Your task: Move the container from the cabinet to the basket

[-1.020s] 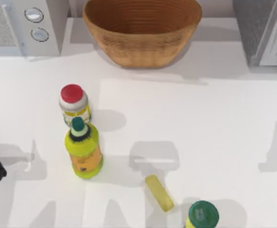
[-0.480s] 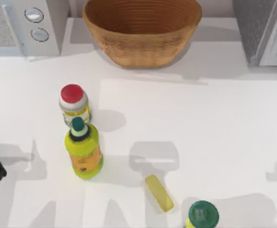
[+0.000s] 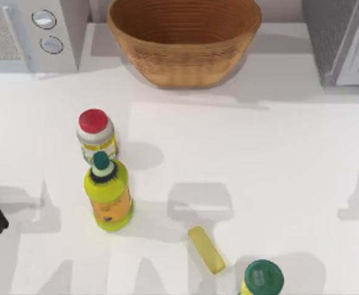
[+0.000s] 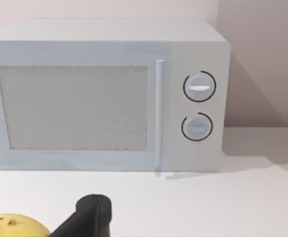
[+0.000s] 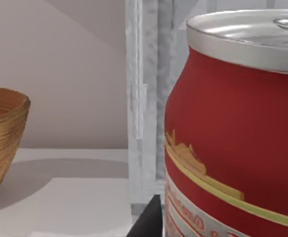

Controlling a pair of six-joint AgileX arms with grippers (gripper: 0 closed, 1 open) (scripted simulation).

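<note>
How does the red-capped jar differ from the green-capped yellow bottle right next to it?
The red-capped jar has a wide flat red lid; the green-capped yellow bottle narrows to a small dark green cap. The jar looks shorter and slimmer, with a silvery shoulder; the bottle is bright yellow-green with an orange label. Both stand upright on the table.

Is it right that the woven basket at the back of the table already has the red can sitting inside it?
Not quite: the basket is at the back of the table, but the top view shows it empty. The red can is not inside it; the right wrist view shows it close up beside the cabinet.
</note>
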